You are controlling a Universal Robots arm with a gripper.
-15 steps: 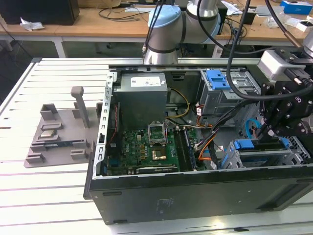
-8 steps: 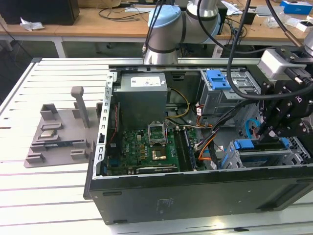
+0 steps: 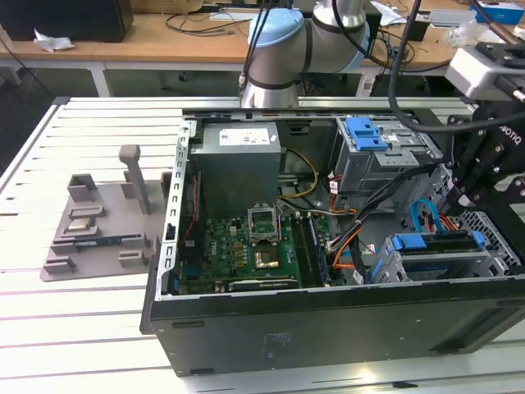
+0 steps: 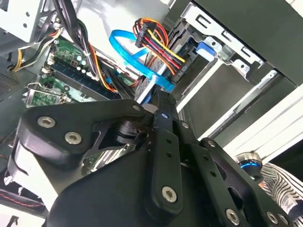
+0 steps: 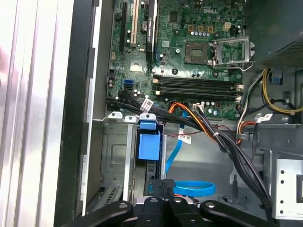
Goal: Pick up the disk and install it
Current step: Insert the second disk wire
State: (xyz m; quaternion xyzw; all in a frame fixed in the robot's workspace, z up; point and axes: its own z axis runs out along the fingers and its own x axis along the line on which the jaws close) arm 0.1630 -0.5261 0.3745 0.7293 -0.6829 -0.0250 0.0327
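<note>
Closest to the lens in both wrist views sit the black metal linkages of the gripper (image 5: 163, 184), whose jaws are pressed together with nothing seen between them; in the second wrist view they taper to one closed tip (image 4: 163, 101). In the exterior view the gripper (image 3: 456, 197) hangs at the exterior view's right, just above the lower drive cage. The white slatted metal table (image 3: 82, 328) carries an open black desktop computer case (image 3: 328, 328) lying on its side, and behind the case rises the silver and pale blue robot arm (image 3: 287, 41). Inside the case, a large grey metal box with a white sticker (image 3: 238, 160) sits beside the green motherboard (image 3: 246, 250), which the first wrist view also shows (image 5: 199, 56). On the table at the exterior view's left, apart from the case, lies a grey plastic fixture tray with upright posts (image 3: 98, 226). The disk (image 3: 439, 261), a flat silver hard drive with blue plastic side rails, lies in the lower drive cage at the near corner of the case, directly below the gripper; whether the tip touches it I cannot tell. A small bare blue plastic bracket (image 3: 365, 133) rests on the upper drive cage. A thin blue ribbon cable (image 4: 137, 61) loops close by the closed tip.
</note>
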